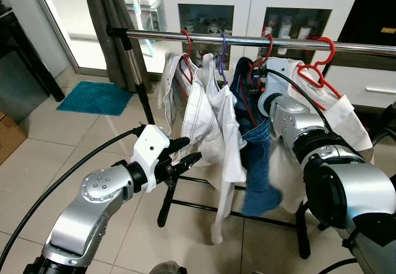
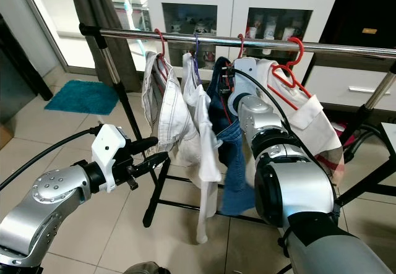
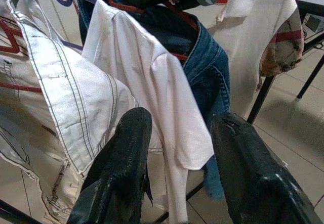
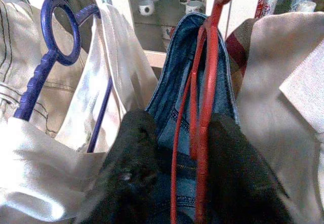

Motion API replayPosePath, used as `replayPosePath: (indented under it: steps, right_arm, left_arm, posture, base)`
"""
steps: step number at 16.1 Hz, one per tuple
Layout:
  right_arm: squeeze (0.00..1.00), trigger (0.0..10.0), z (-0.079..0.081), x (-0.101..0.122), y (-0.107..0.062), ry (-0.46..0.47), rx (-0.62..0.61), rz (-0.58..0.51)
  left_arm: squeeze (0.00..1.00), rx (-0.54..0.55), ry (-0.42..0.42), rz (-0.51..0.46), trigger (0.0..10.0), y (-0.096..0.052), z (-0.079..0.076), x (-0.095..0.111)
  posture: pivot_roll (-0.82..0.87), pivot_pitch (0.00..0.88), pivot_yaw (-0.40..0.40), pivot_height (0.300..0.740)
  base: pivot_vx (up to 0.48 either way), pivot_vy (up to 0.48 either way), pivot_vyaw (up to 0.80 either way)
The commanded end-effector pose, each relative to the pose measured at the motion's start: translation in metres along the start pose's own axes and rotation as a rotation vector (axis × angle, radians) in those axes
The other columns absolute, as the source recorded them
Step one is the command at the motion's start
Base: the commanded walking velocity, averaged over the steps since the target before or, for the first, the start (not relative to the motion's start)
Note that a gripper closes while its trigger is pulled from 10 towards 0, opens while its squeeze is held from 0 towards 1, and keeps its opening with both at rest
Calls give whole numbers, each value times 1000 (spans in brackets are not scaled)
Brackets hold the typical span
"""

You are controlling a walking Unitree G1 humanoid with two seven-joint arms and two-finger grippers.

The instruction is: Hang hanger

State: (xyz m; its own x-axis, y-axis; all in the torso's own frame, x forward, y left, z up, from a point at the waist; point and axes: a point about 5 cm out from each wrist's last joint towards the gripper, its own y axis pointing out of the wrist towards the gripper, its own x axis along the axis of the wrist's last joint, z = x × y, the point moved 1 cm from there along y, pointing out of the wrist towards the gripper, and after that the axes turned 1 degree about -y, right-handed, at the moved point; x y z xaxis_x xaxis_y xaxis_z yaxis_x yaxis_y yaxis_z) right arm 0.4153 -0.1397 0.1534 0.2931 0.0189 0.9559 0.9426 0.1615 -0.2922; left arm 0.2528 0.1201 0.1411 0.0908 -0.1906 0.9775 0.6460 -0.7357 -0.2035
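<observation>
So right end effector (image 4: 174,148) is open around red hanger (image 4: 207,92) w/ jeans (image 1: 257,156), hooked on rail (image 1: 247,40); left end effector (image 1: 185,153) spread, below rail by white shirt (image 1: 226,132).

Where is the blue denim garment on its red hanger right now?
The blue denim garment hangs from the metal rail, between the white shirt and the cream shirt, with the right gripper at its hanger.
</observation>
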Motion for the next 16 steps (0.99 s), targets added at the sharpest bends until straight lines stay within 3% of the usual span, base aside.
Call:
replayPosePath:
  steps: [1, 14, 16]
  right_arm:
    - [0, 0, 6, 3, 1, 6, 24, 2]
    - [0, 0, -2, 0, 0, -21, -34, 23]
    - [0, 0, -11, 9, -1, -69, -69, -32]
  left_arm:
    - [0, -10, 12, 3, 10000, 0, 0, 3]
    - [0, -3, 28, 5, 10000, 2, 1, 2]
    - [0, 63, 28, -5, 10000, 7, 9, 4]
  posture:
    - [128, 0, 80, 740]
    - [133, 0, 68, 740]
    - [124, 0, 63, 740]
  base:
    - [0, 0, 0]
    - [0, 0, 0]
    - [0, 0, 0]
